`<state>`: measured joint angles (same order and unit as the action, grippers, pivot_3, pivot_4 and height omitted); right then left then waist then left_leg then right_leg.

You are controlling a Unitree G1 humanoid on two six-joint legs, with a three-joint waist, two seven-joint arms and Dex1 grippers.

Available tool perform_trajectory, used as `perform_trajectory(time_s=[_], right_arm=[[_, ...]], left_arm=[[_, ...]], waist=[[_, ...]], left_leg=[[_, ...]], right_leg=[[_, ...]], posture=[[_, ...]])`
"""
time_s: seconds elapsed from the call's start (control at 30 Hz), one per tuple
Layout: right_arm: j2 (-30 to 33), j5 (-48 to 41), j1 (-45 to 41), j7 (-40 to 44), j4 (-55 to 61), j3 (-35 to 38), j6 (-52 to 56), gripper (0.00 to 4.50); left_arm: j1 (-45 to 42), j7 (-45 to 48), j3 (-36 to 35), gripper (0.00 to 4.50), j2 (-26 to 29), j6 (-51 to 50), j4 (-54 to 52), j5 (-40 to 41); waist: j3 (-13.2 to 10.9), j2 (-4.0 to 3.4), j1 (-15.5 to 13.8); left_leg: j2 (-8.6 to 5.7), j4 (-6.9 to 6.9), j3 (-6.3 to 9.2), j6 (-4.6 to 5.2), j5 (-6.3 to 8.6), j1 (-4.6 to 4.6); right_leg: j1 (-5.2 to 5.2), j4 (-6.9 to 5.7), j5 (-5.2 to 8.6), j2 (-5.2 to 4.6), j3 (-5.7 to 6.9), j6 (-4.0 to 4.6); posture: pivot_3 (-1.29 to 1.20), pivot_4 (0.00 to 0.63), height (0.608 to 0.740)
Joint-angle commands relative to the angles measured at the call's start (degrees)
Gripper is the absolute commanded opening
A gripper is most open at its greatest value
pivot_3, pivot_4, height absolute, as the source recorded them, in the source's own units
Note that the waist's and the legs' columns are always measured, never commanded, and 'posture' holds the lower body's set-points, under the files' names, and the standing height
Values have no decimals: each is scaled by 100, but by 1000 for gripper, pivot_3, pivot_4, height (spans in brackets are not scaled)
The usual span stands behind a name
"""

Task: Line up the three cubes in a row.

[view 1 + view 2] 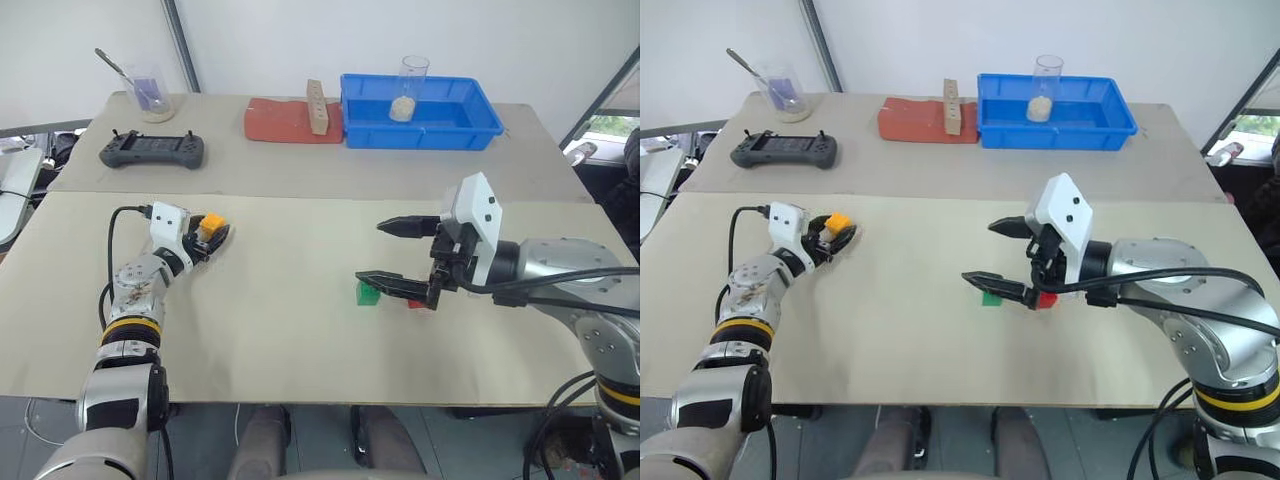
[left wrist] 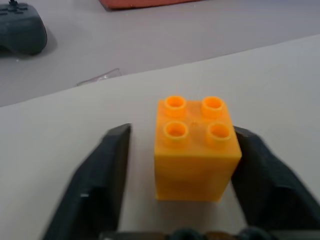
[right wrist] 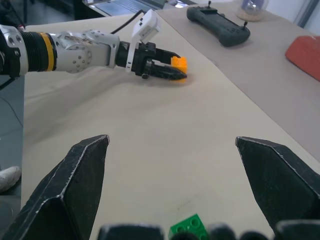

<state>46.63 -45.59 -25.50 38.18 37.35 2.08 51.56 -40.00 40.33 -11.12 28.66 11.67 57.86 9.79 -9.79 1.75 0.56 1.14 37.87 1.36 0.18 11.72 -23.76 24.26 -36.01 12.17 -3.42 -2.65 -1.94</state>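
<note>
Step in hand, as judged: pickup of the orange-yellow studded plastic cube (image 2: 194,150) by the left hand (image 1: 205,238). The cube is seen standing on the tan table (image 1: 300,340) at the robot's left, between the 2 black fingers; one finger touches its side, a gap remains at the other, so no grip is made yet. The right hand (image 1: 398,256) is held wide open and empty, above the green studded cube (image 1: 368,292) and red studded cube (image 1: 418,302), which lie close together. Next called for: closing fully, then carrying the cube across beside those 2. The finger gap is shown by the left wrist view; the head views cannot resolve it.
</note>
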Motion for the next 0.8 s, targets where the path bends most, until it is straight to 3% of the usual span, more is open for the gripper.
perform_trajectory(time_s=[0.03,0.27,0.6,0.8], right_arm=[[77,-29,4,-45,207,252,-49,4500],[155,-19,37,-7,253,291,-54,4500],[461,63,246,344,40,542,-248,4500],[585,199,515,478,5,654,-405,4500]], left_arm=[[-157,49,-37,1412,88,239,83,-23],[1,397,44,1387,18,221,-507,33],[694,2281,1000,1387,22,-990,-3660,566],[1014,3305,1557,1387,60,-699,-3814,547]], waist=[[0,0,11],[0,0,12],[0,0,15],[-1,0,31]], left_leg=[[0,0,0,0,0,0],[0,0,1,0,0,1],[-3,0,-1,0,0,-4],[4,0,-2,0,0,3]], right_leg=[[0,0,0,0,0,0],[0,-1,3,0,1,-7],[-2,6,-3,-4,-3,5],[0,1,8,3,-4,-8]], posture=[[0,150,740],[0,150,740],[0,150,740],[0,150,740]])
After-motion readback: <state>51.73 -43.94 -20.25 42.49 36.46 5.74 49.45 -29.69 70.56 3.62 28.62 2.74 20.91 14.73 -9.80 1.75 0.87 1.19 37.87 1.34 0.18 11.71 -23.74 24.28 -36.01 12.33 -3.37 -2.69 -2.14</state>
